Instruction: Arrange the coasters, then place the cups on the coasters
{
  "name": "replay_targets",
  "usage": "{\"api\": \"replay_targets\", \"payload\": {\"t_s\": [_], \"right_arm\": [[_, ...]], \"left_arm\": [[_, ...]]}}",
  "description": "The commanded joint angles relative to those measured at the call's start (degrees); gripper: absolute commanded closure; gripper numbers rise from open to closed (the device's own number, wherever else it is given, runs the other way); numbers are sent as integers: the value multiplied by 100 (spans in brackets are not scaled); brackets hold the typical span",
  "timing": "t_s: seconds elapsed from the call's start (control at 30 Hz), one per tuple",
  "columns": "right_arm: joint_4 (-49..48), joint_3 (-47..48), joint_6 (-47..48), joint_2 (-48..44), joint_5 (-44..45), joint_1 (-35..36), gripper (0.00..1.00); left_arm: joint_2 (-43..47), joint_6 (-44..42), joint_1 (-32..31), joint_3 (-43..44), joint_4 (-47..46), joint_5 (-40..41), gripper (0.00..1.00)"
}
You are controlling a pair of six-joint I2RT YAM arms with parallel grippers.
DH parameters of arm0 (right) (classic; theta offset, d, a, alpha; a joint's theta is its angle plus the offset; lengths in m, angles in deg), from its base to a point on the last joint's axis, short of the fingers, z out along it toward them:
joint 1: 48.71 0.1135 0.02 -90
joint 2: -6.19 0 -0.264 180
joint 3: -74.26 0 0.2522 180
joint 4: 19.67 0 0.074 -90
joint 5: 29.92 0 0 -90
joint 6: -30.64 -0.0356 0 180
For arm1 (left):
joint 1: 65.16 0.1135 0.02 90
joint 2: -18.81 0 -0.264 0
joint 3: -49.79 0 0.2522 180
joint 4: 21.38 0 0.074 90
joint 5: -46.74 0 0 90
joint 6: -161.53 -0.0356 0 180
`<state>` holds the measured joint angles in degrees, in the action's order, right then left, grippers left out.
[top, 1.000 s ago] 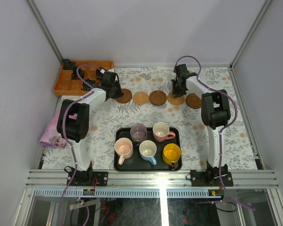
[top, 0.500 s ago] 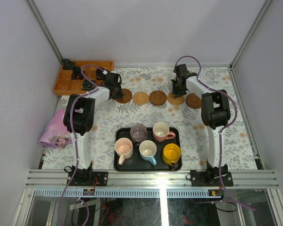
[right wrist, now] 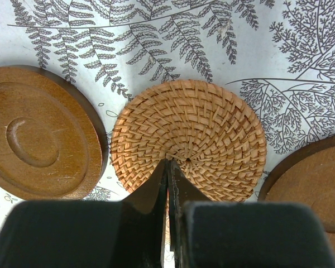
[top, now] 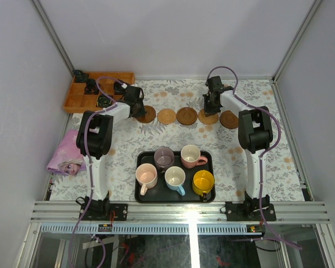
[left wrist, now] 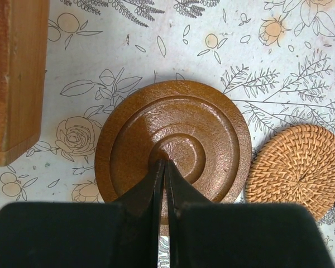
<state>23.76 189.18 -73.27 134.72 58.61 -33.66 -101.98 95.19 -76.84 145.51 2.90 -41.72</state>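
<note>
Five coasters lie in a row across the far half of the table. In the left wrist view my left gripper (left wrist: 164, 162) is shut, its tips resting on the middle of the leftmost dark coaster (left wrist: 212, 128), with a woven coaster (left wrist: 298, 170) beside it. My right gripper (right wrist: 168, 162) is shut too, tips on another woven coaster (right wrist: 201, 123) between two dark ones (right wrist: 39, 139) (right wrist: 312, 178). Seen from above, the left gripper (top: 138, 110) and right gripper (top: 207, 107) stand over that row. Five cups sit in the black tray (top: 139, 192): mauve (top: 164, 157), salmon (top: 190, 156), peach (top: 146, 176), blue (top: 175, 177), yellow (top: 203, 181).
A wooden compartment box (top: 97, 92) holding small black objects stands at the far left; its corner (left wrist: 14, 78) lies just left of the leftmost coaster. A pink cloth (top: 67, 159) lies at the table's left edge. Grey walls enclose the table.
The left arm has folded lower and its gripper has shifted slightly right onto the leftmost coaster. The right arm, coasters and cups have not moved.
</note>
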Motion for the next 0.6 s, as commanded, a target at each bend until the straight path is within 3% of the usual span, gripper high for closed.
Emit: {"api": "replay_targets", "payload": {"t_s": [0.0, 0.57], "right_arm": [[12, -61, 21, -293, -64, -20, 100], [-85, -237, -49, -318, -292, -19, 100]], "left_arm": [[-29, -31, 82, -93, 21, 193, 98], [335, 156, 79, -728, -26, 137, 99]]}}
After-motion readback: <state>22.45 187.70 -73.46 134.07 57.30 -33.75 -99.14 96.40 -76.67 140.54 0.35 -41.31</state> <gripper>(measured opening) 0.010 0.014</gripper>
